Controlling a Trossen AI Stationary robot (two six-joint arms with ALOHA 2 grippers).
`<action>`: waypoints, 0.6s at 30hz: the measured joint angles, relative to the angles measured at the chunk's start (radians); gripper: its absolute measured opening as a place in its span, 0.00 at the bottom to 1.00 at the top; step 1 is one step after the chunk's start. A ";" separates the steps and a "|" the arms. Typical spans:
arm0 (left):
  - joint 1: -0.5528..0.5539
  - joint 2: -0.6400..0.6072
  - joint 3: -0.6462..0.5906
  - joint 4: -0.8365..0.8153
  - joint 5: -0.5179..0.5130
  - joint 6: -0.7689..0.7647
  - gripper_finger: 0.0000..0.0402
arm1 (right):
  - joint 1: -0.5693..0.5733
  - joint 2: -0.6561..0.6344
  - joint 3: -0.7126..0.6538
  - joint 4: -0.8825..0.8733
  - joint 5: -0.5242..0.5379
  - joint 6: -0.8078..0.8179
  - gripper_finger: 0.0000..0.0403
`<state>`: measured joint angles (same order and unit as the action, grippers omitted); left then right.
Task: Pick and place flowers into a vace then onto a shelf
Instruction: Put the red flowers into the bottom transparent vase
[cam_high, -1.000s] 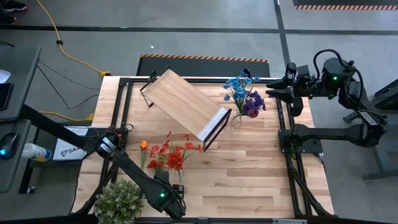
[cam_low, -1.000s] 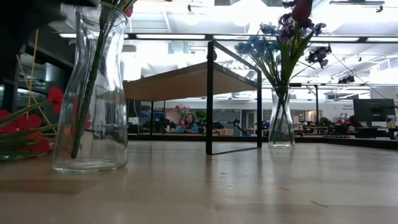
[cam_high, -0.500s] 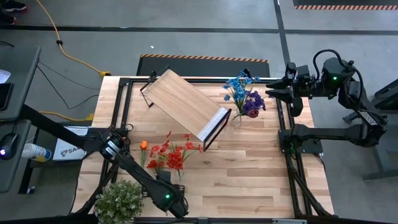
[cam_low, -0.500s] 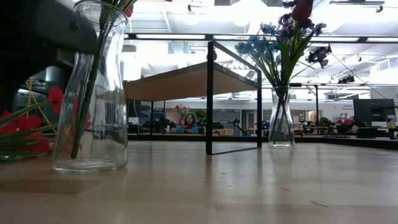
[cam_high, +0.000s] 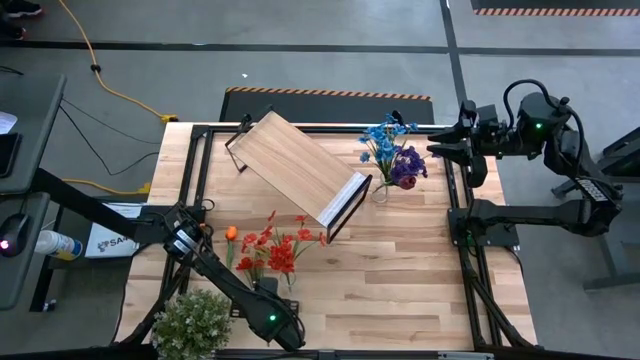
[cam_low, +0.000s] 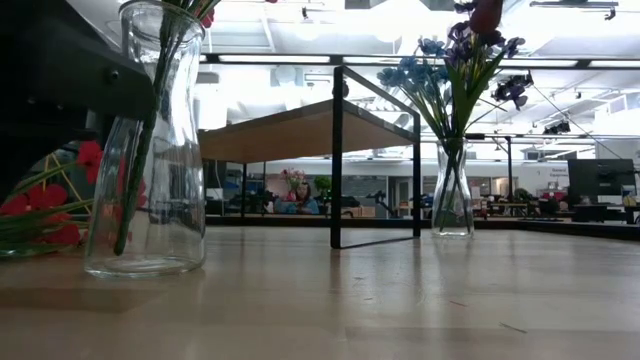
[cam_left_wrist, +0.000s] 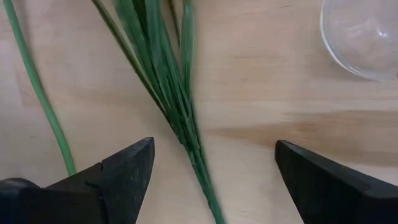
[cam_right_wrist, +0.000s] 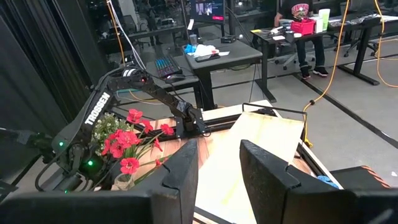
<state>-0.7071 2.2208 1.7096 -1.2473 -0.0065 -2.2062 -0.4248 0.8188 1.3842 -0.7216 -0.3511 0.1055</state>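
Left pincer (cam_left_wrist: 211, 168) lower over green-stemmed flowers (cam_left_wrist: 165, 81)

Dark robot arm (cam_right_wrist: 99, 109) beyond the red flowers: showing "TROSSEN" in white capitals.
White flat box (cam_high: 108, 240) beside the table: showing "SA" (rest hidden).

My overhead camera looks straight down on the whole bench (cam_high: 400, 260), my low one sits at benchtop level facing the room, sharing the shelf (cam_low: 300, 130), while each wrist camera peers past its own claw.
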 joint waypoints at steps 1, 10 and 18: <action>0.000 0.001 0.000 0.002 -0.004 0.002 0.93 | 0.000 0.000 0.000 0.000 0.000 0.000 0.27; -0.001 0.018 -0.001 0.019 -0.011 0.002 0.92 | 0.000 0.000 0.000 0.000 0.000 0.000 0.27; 0.001 0.021 -0.002 0.045 -0.004 0.001 0.76 | 0.000 -0.001 0.000 0.000 0.000 -0.001 0.27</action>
<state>-0.7063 2.2414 1.7081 -1.2024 -0.0101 -2.2047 -0.4248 0.8181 1.3842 -0.7219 -0.3515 0.1047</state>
